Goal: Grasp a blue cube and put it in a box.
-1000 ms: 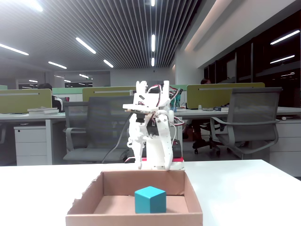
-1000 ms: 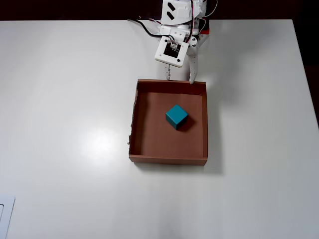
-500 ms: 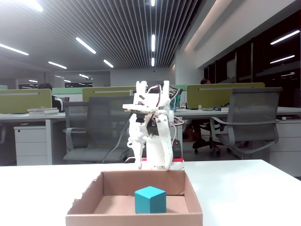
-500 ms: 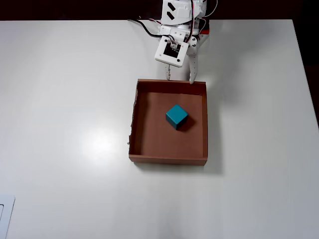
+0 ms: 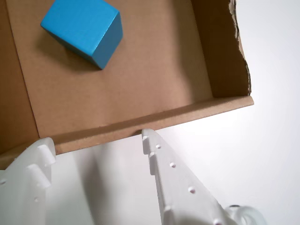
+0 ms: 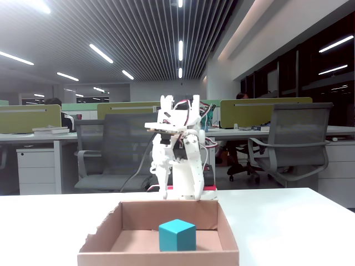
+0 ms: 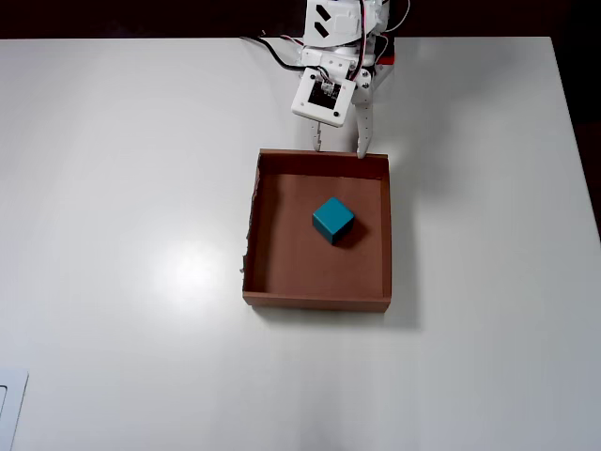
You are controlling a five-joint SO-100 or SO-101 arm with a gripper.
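The blue cube (image 7: 333,220) sits on the floor of the box (image 7: 282,282), a little toward the box's arm-side wall and slightly toward the right wall as the overhead view shows it, touching none of the walls. It rests flat, turned at an angle to the box's sides, so its corners rather than its faces point at the walls. It has no long axis to speak of.

From the cube, the gripper (image 7: 339,150) lies straight beyond the arm-side wall, outside the box. Its two white fingers point down at the table just beside that wall, spread apart with nothing between them. In the wrist view the fingertips (image 5: 147,136) appear to stand at the wall's outer face, though whether they touch the cardboard is hard to tell.

Judging from this, the placing looks done: the cube is in the box and free of the gripper, and any coming move would only carry the arm away from the wall.

Counted: one blue cube, one box with a ragged torn edge, one arm with one gripper, all on one white table (image 7: 113,235).
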